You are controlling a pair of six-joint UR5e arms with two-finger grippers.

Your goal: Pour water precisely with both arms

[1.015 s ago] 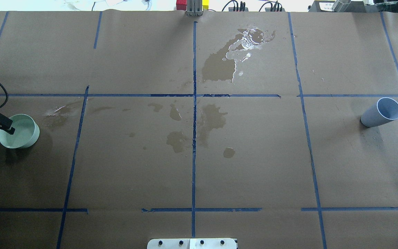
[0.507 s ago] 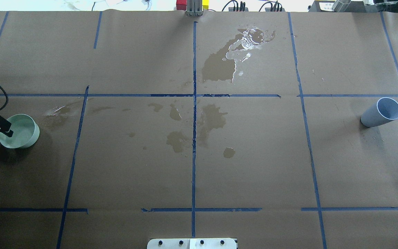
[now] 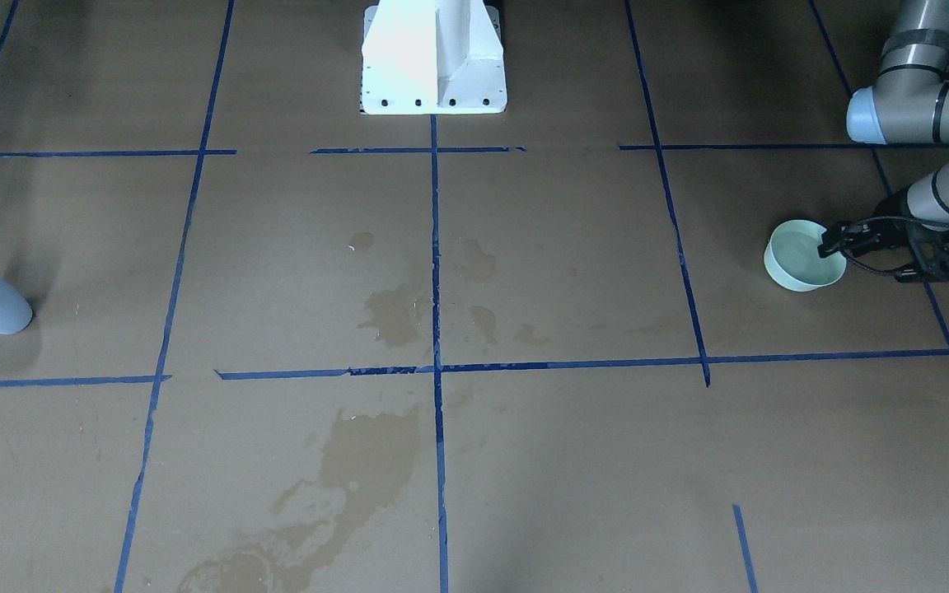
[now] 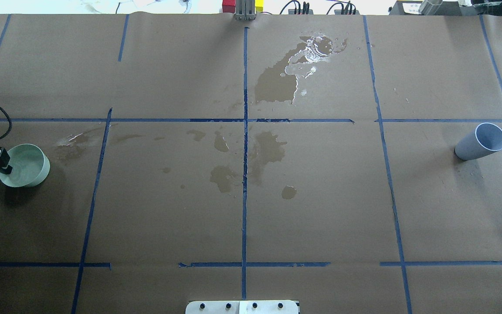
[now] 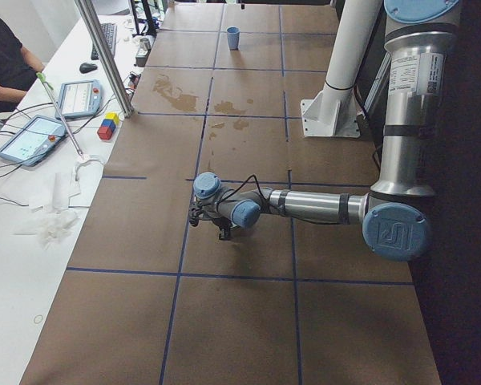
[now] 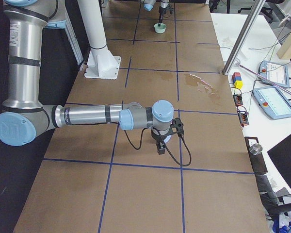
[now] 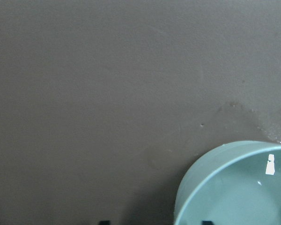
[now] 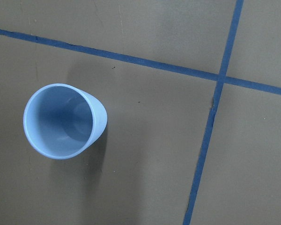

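Observation:
A pale green bowl (image 4: pixel 26 168) stands at the table's left end and also shows in the front view (image 3: pixel 800 262). Water (image 7: pixel 243 197) lies in it as a faint glossy sheen. My left gripper (image 4: pixel 1 163) is half open and closing at the bowl's left rim. In the left wrist view one fingertip (image 7: pixel 103 222) is outside the rim and the other is inside. A light blue cup (image 4: pixel 482 141) stands far right, seen from above in the right wrist view (image 8: pixel 61 121). My right gripper (image 6: pixel 161 144) hangs over the cup, open.
Dark wet stains mark the brown paper at the back centre (image 4: pixel 277 80) and in the middle (image 4: pixel 268 150). Blue tape lines (image 4: pixel 245 174) cross the table. The white pedestal (image 3: pixel 433 58) stands at the robot's side. Tablets (image 5: pixel 36 136) and coloured blocks (image 5: pixel 107 127) lie beyond the far edge.
My left gripper has come down a little at the bowl's left rim and begun to close. The bowl and the cup have not moved.

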